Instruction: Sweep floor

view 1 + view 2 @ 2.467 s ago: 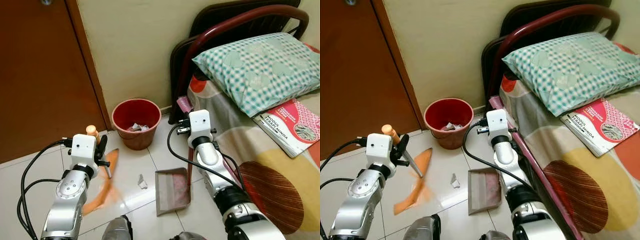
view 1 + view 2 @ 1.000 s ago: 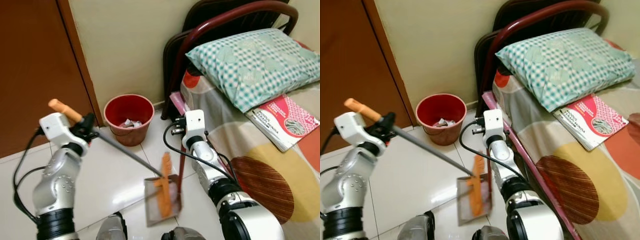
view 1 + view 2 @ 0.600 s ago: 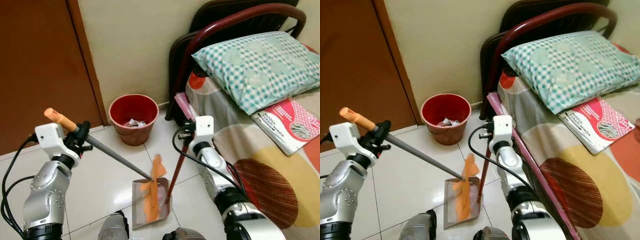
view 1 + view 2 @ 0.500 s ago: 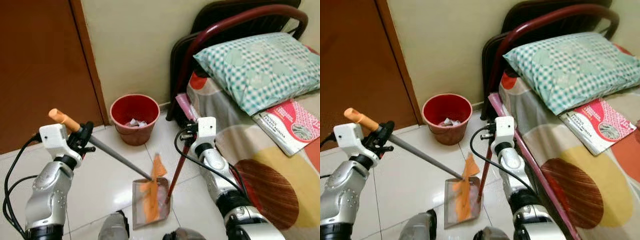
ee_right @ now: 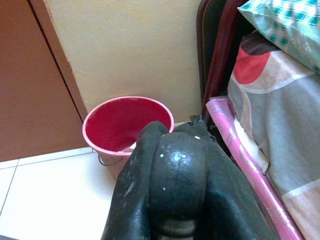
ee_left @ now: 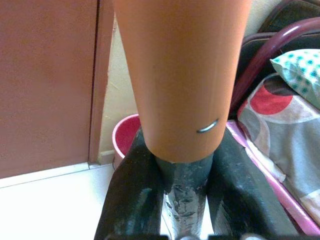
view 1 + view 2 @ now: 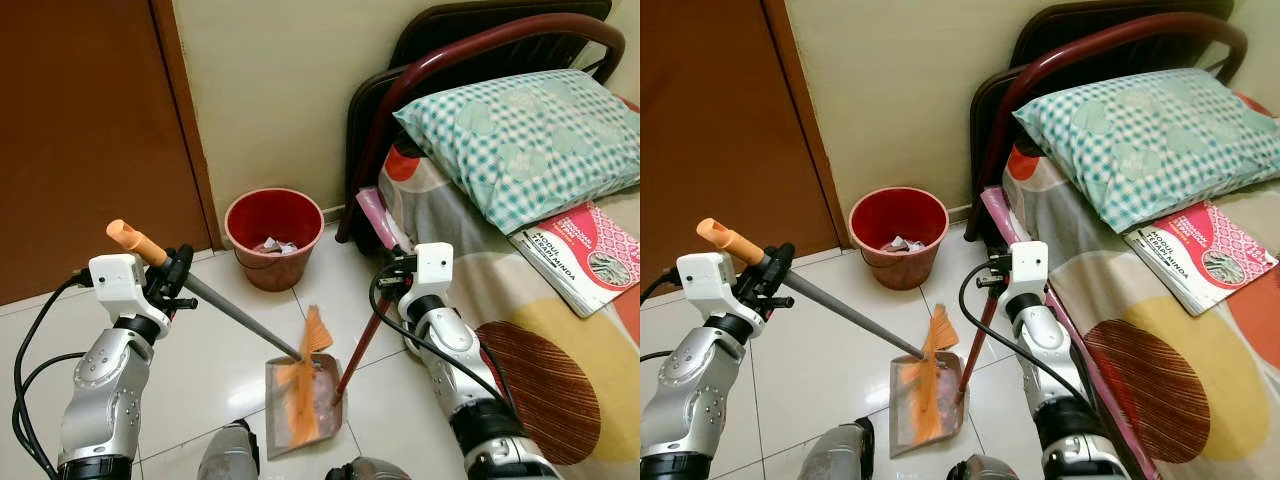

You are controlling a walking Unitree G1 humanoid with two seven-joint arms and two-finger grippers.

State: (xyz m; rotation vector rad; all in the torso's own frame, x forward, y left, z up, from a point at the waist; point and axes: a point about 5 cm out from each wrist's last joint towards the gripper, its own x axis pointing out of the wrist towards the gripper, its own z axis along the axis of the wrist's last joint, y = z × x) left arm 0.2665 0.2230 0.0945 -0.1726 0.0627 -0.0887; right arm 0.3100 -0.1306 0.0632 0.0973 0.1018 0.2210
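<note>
Broom [image 7: 300,385] bristles still on dustpan [image 7: 325,400]

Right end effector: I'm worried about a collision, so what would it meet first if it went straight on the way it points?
Probably the wall or the bed's headboard, straight ahead of the right end effector holding the dustpan handle; depth is unclear.

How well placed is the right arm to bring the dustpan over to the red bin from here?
Probably yes. The right gripper is shut on the dustpan handle, and bare tile lies between the pan and the red bin. The broom, held by the left gripper, lies in the pan and should lift out first.
</note>
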